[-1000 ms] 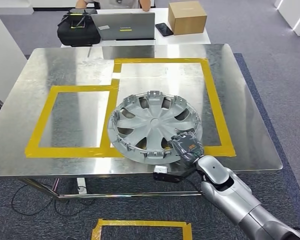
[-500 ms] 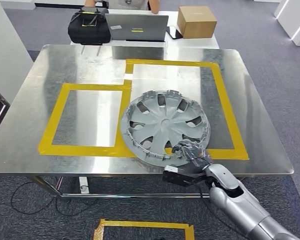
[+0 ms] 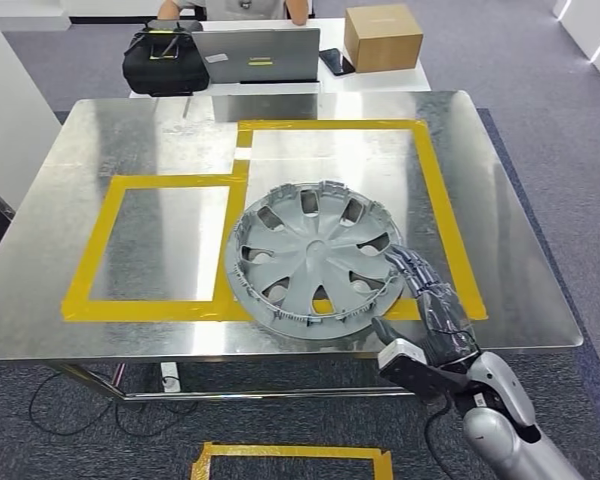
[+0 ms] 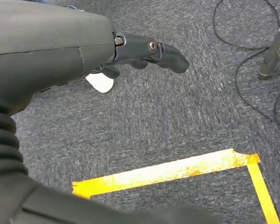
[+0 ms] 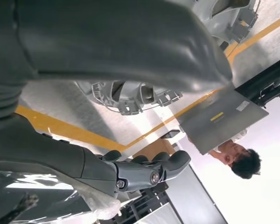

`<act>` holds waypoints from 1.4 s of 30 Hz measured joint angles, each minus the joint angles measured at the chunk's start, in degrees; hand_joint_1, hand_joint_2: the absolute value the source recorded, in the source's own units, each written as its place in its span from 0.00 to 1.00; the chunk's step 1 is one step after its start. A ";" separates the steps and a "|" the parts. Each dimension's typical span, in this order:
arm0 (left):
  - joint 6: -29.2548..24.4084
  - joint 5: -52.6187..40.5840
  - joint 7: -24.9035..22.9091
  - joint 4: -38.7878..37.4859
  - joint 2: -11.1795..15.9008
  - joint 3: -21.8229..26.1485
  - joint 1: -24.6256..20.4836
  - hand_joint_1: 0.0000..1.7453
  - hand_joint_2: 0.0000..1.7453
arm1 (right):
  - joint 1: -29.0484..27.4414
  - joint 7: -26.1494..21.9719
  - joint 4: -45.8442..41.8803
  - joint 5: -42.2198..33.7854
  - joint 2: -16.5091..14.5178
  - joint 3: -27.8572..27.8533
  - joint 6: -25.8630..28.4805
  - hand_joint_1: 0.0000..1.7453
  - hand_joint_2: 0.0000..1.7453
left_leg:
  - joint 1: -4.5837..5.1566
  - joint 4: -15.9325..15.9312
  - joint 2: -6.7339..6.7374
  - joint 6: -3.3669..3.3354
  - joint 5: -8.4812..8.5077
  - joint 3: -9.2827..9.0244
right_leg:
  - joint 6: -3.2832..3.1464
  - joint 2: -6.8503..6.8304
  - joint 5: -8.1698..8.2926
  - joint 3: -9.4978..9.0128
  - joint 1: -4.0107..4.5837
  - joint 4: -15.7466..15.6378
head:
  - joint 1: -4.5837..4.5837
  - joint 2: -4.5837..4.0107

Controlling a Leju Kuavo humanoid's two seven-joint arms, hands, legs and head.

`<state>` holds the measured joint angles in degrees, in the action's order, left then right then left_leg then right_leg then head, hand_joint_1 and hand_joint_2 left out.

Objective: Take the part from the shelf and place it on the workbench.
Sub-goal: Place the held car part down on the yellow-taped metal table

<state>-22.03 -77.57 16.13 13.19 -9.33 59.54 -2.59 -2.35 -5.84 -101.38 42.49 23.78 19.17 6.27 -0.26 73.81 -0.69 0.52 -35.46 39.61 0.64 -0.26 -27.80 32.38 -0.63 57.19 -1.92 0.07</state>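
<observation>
The hubcap (image 3: 316, 262) lies flat on the workbench (image 3: 508, 270), over the near-left corner of the larger yellow tape frame (image 3: 446, 215). The right hand (image 3: 429, 318) hovers just beside the hubcap's near-right rim — fingers spread and extended, holding nothing. The left hand (image 4: 96, 46) hangs over carpet near floor tape (image 4: 173, 170) — fingers stretched out, empty.

Right hand (image 5: 107, 140) empty, fingers (image 5: 156, 170) stretched out, clear of hubcap (image 5: 131, 95) rim lying on steel workbench (image 5: 79, 114). Yellow tape (image 5: 64, 130) beneath. Laptop (image 5: 219, 116), person (image 5: 242, 161) beyond.
</observation>
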 joint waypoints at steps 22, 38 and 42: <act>1.53 4.02 -1.79 -0.01 -0.80 2.47 0.11 0.00 0.00 | -12.54 -12.18 -11.64 -33.23 -10.46 -13.71 6.77 0.00 0.00 | 0.21 -15.66 -0.20 -1.98 7.30 -7.45 | 1.91 0.14 -0.72 -0.13 0.13 0.32 | -0.44 0.00; 3.23 5.83 -0.38 -0.01 -1.15 6.32 0.11 0.00 0.00 | -22.28 -15.05 -15.16 -46.34 -28.95 -34.05 -6.38 0.00 0.00 | 0.44 -15.52 0.09 -1.35 6.81 -8.12 | 0.80 0.30 -1.39 -1.45 0.40 0.06 | -0.24 -0.01; 4.37 6.32 -0.01 0.01 -1.33 6.79 0.19 0.00 0.00 | -22.80 -15.03 -15.59 -46.15 -30.60 -35.86 -7.36 0.00 0.00 | -0.01 -16.40 0.28 -2.47 7.44 -8.25 | 1.86 0.33 -3.42 -0.12 0.26 2.54 | -0.42 -0.01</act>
<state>-17.67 -71.25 16.12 13.19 -10.66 66.33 -2.40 -25.15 -20.86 -116.97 -3.66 -6.82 -16.68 -1.09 -0.27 57.41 -0.42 -1.96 -28.03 31.36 2.50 0.07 -31.22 32.26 -0.37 59.74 -2.34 0.05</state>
